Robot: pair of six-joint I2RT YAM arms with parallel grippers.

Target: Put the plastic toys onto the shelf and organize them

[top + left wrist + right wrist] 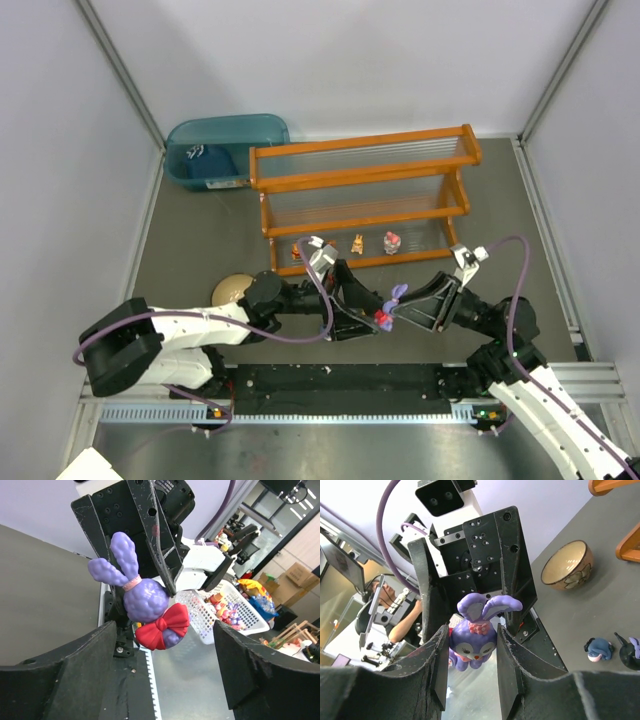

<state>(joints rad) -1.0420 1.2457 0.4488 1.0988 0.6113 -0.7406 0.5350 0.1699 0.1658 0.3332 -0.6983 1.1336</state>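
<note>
Top external: we see the purple bunny (pixel 392 303) held off the table (pixel 200 240), toward its near edge.
Right gripper (pixel 472 650): clamped on the bunny.
Left gripper (pixel 164 629): released, wide apart beside it.

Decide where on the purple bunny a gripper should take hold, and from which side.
Take the purple bunny across its round head and body, jaws on its two flanks, coming in at its face side as the right gripper does now. That middle looks the broadest, most solid part; the ears are thin and splayed, and the red bow juts from the back.
</note>
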